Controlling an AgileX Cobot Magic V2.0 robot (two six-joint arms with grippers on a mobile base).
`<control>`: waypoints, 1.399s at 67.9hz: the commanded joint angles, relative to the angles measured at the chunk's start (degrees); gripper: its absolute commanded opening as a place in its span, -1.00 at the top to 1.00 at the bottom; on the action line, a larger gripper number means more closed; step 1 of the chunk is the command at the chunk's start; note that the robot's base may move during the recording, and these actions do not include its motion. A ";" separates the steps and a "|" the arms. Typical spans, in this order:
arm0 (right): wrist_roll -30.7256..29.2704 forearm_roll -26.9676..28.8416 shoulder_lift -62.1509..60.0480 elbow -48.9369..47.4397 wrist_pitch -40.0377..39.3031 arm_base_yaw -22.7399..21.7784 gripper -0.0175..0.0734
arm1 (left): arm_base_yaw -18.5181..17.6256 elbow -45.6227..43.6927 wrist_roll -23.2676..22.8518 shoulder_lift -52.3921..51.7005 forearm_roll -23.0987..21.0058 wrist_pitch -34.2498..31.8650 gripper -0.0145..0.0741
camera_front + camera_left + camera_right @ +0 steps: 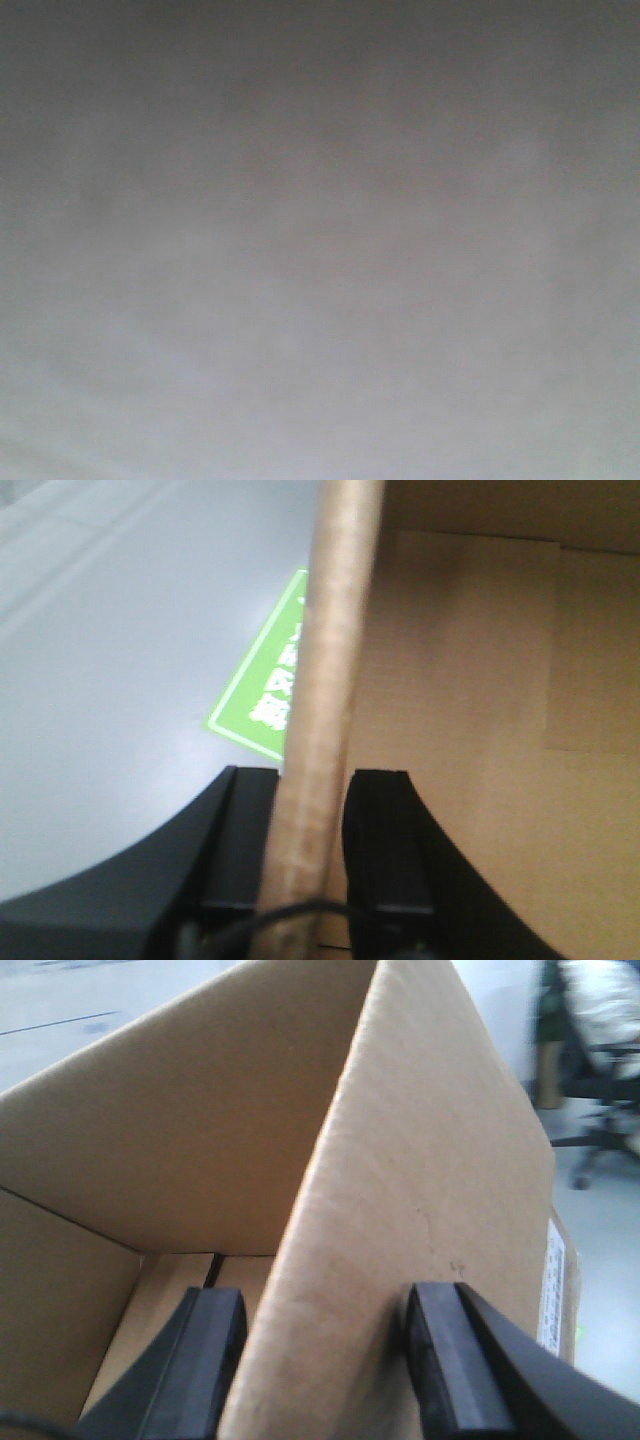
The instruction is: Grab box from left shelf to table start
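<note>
- Front view: we get only a flat grey blur, with nothing readable in it.
- Left gripper (pixel 312 780): the black fingers (pixel 385 840) straddle a wall of the box (pixel 470 680), one outside and one inside. The cardboard fills the gap and touches both inner faces, so we read it as clamped on that wall.
- A thin dark cable crosses the bottom of that view, in front of the wall.
- In the left wrist view the box is open. We see bare brown cardboard inside, with a seam line on the far panel.
- Outside that wall there is a pale grey surface (pixel 120 680) carrying a green sign (pixel 262 685) with white characters, partly hidden behind the cardboard. The characters are too blurred to read.
- Right gripper (pixel 322 1295): the fingers (pixel 445 1370) sit on either side of an upright cardboard panel of the box (pixel 180 1130). The gap is narrow and both pads lie against the cardboard, so it is gripping.
- In the right wrist view the box interior is on the left of the panel. On the right, a white label (pixel 556 1290) is stuck on the outer face, and its print is not legible.
- Background of that view: an office chair (pixel 600 1070) stands on a pale floor (pixel 610 1250), well apart from the box.
- Box position: it is held between both grippers. We cannot tell whether its base rests on anything.
</note>
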 commanded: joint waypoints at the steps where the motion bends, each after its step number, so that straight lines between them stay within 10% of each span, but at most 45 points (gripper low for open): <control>1: -0.11 -1.75 0.54 -1.83 -5.45 -0.19 0.49 | -0.99 -0.84 6.50 0.35 0.27 1.42 0.88; 95: -0.11 -1.75 0.54 -1.83 -5.39 -0.19 0.49 | -0.99 -0.84 6.50 0.35 0.27 1.42 0.88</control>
